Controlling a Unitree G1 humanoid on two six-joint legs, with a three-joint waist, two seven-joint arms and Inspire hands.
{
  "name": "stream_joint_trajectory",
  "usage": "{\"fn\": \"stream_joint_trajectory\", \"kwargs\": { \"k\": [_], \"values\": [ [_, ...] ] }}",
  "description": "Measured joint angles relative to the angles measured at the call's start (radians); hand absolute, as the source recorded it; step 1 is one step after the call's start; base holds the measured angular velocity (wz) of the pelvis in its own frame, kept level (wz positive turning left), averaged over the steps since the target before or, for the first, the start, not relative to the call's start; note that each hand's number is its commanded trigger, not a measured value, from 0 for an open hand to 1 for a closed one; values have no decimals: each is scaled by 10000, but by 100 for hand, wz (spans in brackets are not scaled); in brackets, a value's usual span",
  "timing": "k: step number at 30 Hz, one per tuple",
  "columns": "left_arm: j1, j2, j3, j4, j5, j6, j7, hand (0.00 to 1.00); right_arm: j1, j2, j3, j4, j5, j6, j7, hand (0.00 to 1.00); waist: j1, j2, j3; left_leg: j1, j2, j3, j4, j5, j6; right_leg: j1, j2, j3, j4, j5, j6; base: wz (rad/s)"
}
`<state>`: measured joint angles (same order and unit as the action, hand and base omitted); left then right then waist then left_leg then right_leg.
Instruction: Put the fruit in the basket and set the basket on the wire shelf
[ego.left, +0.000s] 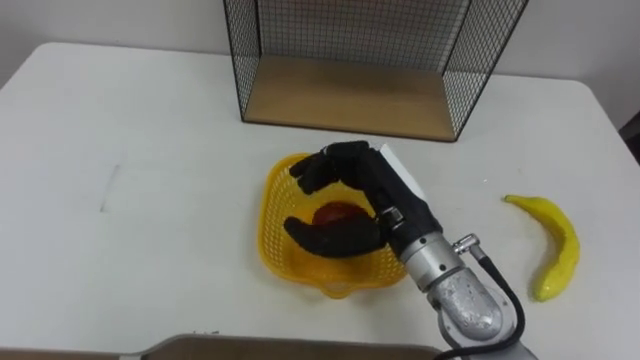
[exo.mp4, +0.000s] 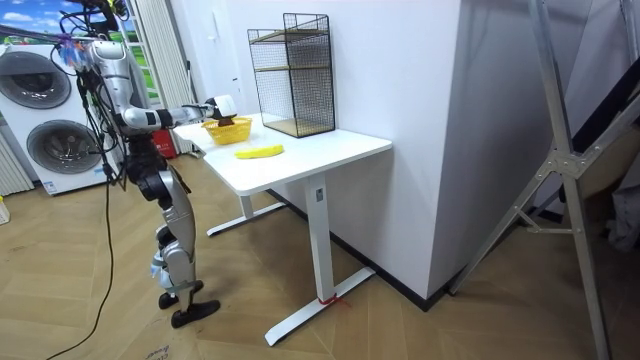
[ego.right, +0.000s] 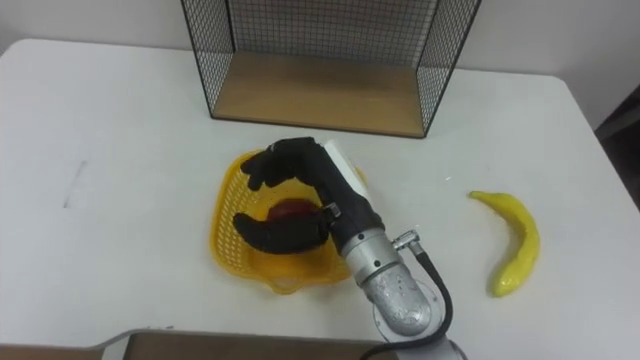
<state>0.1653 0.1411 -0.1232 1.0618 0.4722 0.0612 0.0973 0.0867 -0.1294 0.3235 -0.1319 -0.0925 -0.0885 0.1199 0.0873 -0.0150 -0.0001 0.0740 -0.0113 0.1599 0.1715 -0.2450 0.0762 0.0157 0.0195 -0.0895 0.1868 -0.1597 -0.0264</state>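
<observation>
On the white table, a faint grey mark lies toward the left edge. Near the middle, closer to the front edge, sits the yellow basket with a red fruit inside it. The right hand reaches over the basket, fingers arched above the fruit and thumb curved below it. Whether they actually grip it cannot be told. Behind the basket, against the far edge, stands the wire shelf. The banana lies on the tabletop near the right edge, well apart from the basket.
</observation>
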Motion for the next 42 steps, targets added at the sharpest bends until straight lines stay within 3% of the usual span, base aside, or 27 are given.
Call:
{"fn": "stream_joint_trajectory", "kwargs": {
  "k": [21,27,30,34,37,42],
  "values": [
    [-78,17,4,191,-39,-1,45,0,-3,-5,-166,1,-314,38,-71,0,-187,-99,-15,10,-1,-53,-1,-1,1,33,-2,-63,-11,1,-1,0],
    [62,66,28,263,-72,-196,84,0,-347,-8,-1364,-634,-287,-2,-1054,0,-298,-73,21,55,-6,-17,3,1,3,59,-1,-17,-17,0,0,-2],
    [66,55,78,510,-20,-210,91,0,-384,-13,-1984,-1019,149,-262,-1628,0,-338,-85,36,85,-1,-4,-3,2,1,83,4,-10,-31,0,0,0],
    [210,66,459,578,-21,-263,66,0,-381,-42,-2802,-1067,910,-292,-2146,0,-558,-221,90,75,0,4,2,2,1,78,5,-11,-25,0,0,0],
    [450,77,674,583,-52,-279,-7,0,-380,-68,-3389,-1069,904,-292,-2391,0,-855,-292,45,62,1,18,7,1,1,58,-1,-42,-9,0,0,-1],
    [551,56,1118,550,-15,-303,60,0,-382,-254,-4327,-1070,813,-292,-3231,0,-1040,-319,-10,66,0,35,-2,0,2,28,4,-22,7,0,0,-2]
  ]
}}
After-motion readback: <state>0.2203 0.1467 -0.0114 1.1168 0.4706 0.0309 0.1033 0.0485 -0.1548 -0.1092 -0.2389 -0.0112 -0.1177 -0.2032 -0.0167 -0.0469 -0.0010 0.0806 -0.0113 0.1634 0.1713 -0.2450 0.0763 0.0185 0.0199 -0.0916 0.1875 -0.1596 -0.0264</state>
